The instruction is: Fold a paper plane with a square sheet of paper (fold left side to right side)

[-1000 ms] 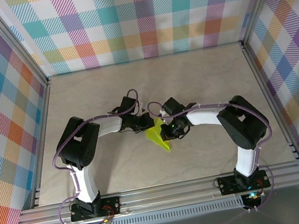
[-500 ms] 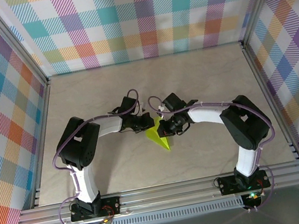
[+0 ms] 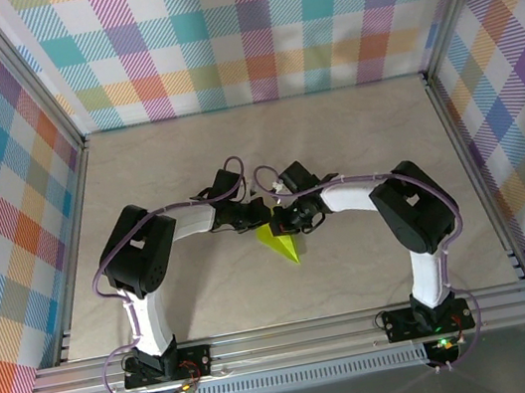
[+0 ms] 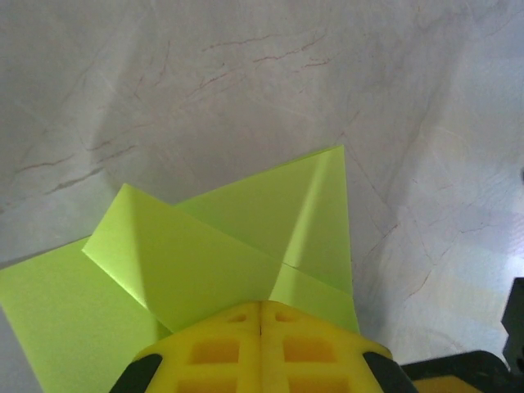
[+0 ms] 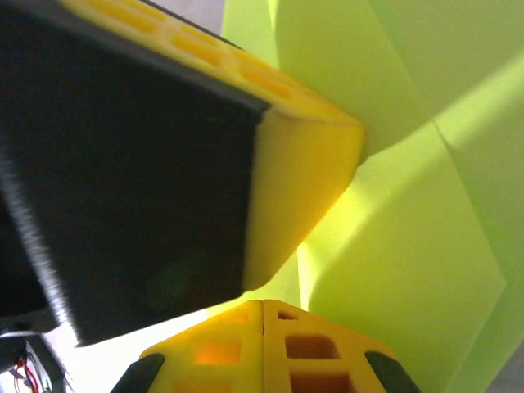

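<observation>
The sheet of paper (image 3: 281,247) lies partly folded at the table's middle, lime and pointed toward the near edge. In the left wrist view the paper (image 4: 221,246) shows overlapping flaps and creases. My left gripper (image 3: 260,222) is shut, its yellow tips (image 4: 260,304) resting on the paper's far part. My right gripper (image 3: 281,224) is also shut, its tips (image 5: 262,303) on the paper (image 5: 409,246) right beside the left gripper's yellow finger (image 5: 307,172). I see nothing between either pair of jaws. Both grippers hide the paper's far edge in the top view.
The marble-patterned table (image 3: 352,131) is bare around the arms. Plaid walls (image 3: 244,28) enclose it on three sides. An aluminium rail (image 3: 296,337) runs along the near edge by the arm bases.
The right gripper has moved left, close up against the left gripper. The paper lies about as before, with more of it hidden by the right gripper. The left arm has stayed put.
</observation>
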`<act>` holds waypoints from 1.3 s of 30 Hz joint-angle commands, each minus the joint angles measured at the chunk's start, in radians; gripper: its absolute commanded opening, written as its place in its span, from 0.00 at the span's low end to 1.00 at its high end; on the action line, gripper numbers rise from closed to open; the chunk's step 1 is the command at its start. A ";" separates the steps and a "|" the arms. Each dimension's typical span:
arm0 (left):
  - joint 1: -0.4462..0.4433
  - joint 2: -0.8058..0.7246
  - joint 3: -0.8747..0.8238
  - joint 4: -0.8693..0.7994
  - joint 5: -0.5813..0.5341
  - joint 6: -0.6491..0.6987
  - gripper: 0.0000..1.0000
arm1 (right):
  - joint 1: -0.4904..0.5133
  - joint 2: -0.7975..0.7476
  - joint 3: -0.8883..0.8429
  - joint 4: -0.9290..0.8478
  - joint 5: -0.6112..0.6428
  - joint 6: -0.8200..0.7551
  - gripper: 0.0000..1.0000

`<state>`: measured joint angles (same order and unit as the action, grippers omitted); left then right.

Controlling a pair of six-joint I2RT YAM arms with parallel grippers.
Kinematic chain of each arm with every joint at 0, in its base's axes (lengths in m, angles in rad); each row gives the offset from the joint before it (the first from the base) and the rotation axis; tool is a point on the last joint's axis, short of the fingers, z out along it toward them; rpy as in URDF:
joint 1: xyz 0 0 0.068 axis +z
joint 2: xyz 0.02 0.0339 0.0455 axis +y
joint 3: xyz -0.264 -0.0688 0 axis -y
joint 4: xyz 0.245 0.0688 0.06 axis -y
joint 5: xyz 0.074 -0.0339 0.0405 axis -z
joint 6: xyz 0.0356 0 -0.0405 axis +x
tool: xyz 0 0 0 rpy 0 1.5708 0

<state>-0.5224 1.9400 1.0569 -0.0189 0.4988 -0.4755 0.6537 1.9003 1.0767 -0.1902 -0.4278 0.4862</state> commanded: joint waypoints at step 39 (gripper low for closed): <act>-0.010 0.051 -0.006 -0.088 -0.108 0.005 0.00 | 0.042 -0.132 -0.184 -0.157 0.075 -0.004 0.00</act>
<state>-0.5282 1.9400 1.0595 -0.0212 0.4873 -0.4812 0.6823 1.7847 0.9298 -0.2325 -0.3698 0.4828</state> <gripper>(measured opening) 0.049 0.060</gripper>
